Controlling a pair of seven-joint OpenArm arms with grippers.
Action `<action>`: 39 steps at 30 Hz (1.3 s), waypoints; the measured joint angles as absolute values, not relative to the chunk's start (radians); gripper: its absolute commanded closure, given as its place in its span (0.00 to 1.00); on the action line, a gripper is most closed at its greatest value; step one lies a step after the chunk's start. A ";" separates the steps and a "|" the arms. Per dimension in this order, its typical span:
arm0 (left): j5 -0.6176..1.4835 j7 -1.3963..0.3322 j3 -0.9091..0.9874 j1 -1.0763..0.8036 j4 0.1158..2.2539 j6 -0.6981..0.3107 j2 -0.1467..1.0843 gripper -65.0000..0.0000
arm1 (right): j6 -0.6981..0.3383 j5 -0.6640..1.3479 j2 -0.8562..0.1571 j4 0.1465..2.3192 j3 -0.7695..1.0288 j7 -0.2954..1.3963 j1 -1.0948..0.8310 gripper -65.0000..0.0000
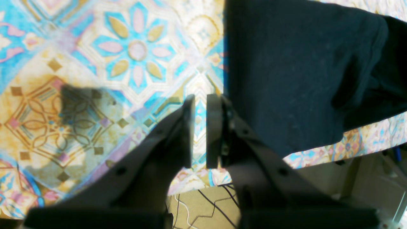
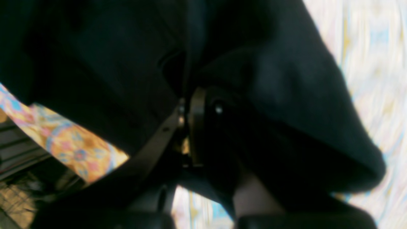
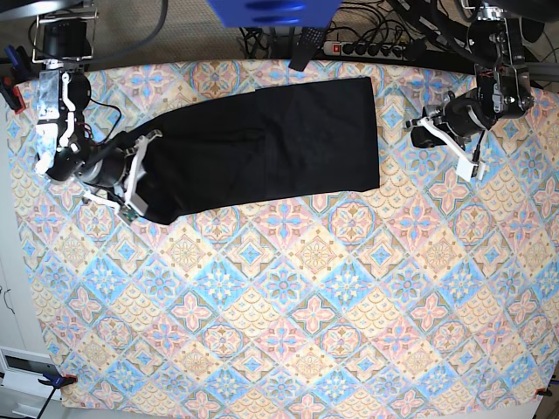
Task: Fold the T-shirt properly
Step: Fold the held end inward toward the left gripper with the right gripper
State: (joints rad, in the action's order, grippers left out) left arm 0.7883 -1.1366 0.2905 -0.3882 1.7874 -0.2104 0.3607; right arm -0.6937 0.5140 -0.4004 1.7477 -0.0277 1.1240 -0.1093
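Right claw [image 2: 187, 127] is pinched tight on a bunch of the black T-shirt [image 2: 286, 95], with the fabric draped over and around both fingers so it fills most of the shot. Bits of the colourful patterned counter [image 2: 79, 149] cover peek out lower left and down the right side, pretty blurry there.

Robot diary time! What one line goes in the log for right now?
T-shirt: folded long strip on patterned tablecloth | right claw: shut on T-shirt end | left claw: nearly closed, empty, beside shirt edge
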 measured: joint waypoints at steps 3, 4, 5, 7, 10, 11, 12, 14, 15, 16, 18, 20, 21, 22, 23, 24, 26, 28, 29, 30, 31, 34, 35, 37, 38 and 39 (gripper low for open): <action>0.789 -1.134 0.290 -0.389 1.783 -0.211 0.363 0.93 | -0.696 0.529 -0.398 1.831 -0.077 1.116 -0.123 0.99; 0.790 -1.134 0.290 -0.391 1.775 -0.211 0.363 0.93 | -0.696 0.527 -0.398 1.855 -0.088 1.118 -0.132 0.99; 0.789 -1.133 0.290 -0.392 1.764 -0.210 0.363 0.93 | -0.696 0.530 -0.397 1.867 -0.095 1.119 -0.137 0.99; 0.786 -1.134 0.290 -0.394 1.744 -0.207 0.363 0.93 | -0.695 0.524 -0.401 1.884 -0.118 1.121 -0.144 0.99; 0.785 -1.134 0.290 -0.397 1.734 -0.207 0.360 0.93 | -0.695 0.520 -0.402 1.900 -0.178 1.126 -0.138 0.99; 0.786 -1.134 0.290 -0.396 1.734 -0.208 0.360 0.93 | -0.696 0.523 -0.400 1.904 -0.200 1.122 -0.135 0.99; 0.789 -1.134 0.290 -0.395 1.734 -0.207 0.360 0.93 | -0.696 0.522 -0.397 1.910 -0.220 1.124 -0.130 0.99; 0.789 -1.133 0.290 -0.393 1.734 -0.207 0.361 0.93 | -0.695 0.519 -0.382 1.916 -0.263 1.126 -0.109 0.99; 0.789 -1.134 0.290 -0.394 1.734 -0.207 0.361 0.93 | -0.696 0.521 -0.373 1.918 -0.284 1.121 -0.098 0.99; 0.788 -1.134 0.290 -0.396 1.733 -0.207 0.360 0.93 | -0.696 0.523 -0.364 1.920 -0.305 1.116 -0.087 0.99; 0.785 -1.130 0.292 -0.394 1.733 -0.206 0.343 0.93 | -0.696 0.521 -0.345 1.920 -0.346 1.122 -0.065 0.99; 0.769 -1.132 0.292 -0.394 1.733 -0.207 0.326 0.93 | -0.695 0.511 -0.327 1.920 -0.389 1.127 -0.035 0.99; 0.749 -1.134 0.291 -0.393 1.733 -0.207 0.315 0.93 | -0.696 0.512 -0.314 1.920 -0.407 1.127 -0.020 0.99; 0.710 -1.132 0.291 -0.393 1.733 -0.206 0.298 0.93 | -0.695 0.511 -0.303 1.920 -0.427 1.126 -0.003 0.99; 0.690 -1.133 0.292 -0.394 1.733 -0.204 0.286 0.93 | -0.695 0.511 -0.294 1.920 -0.446 1.127 0.010 0.99; 0.672 -1.134 0.292 -0.395 1.733 -0.209 0.273 0.93 | -0.696 0.511 -0.284 1.920 -0.465 1.121 0.022 0.99; 0.632 -1.134 0.292 -0.395 1.733 -0.207 0.250 0.93 | -0.696 0.512 -0.264 1.920 -0.495 1.123 0.041 0.99; 0.618 -1.134 0.292 -0.394 1.733 -0.207 0.233 0.93 | -0.696 0.515 -0.251 1.920 -0.514 1.123 0.056 0.99; 0.611 -1.134 0.292 -0.393 1.733 -0.208 0.227 0.93 | -0.696 0.514 -0.244 1.920 -0.524 1.124 0.065 0.99; 0.603 -1.134 0.291 -0.393 1.733 -0.208 0.224 0.93 | -0.696 0.511 -0.239 1.920 -0.534 1.126 0.076 0.99; 0.601 -1.133 0.290 -0.393 1.733 -0.207 0.224 0.93 | -0.695 0.511 -0.235 1.920 -0.544 1.128 0.086 0.99; 0.594 -1.133 0.292 -0.392 1.733 -0.207 0.219 0.93 | -0.695 0.511 -0.220 1.920 -0.569 1.128 0.106 0.99; 0.593 -1.134 0.292 -0.391 1.733 -0.207 0.217 0.93 | -0.695 0.503 -0.204 1.920 -0.575 1.128 0.108 0.99; 0.594 -1.134 0.292 -0.390 1.733 -0.207 0.216 0.93 | -0.696 0.509 -0.183 1.920 -0.591 1.127 0.117 0.99; 0.594 -1.133 0.292 -0.389 1.733 -0.207 0.216 0.93 | -0.696 0.509 -0.171 1.920 -0.597 1.126 0.119 0.99; 0.593 -1.134 0.292 -0.390 1.733 -0.207 0.216 0.93 | -0.695 0.507 -0.157 1.920 -0.603 1.127 0.120 0.99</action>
State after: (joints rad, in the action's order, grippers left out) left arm 0.5934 -1.1336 0.2924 -0.3901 1.7332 -0.2070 0.2165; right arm -0.6952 0.5072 -0.1566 1.9198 -0.6029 1.1271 0.1204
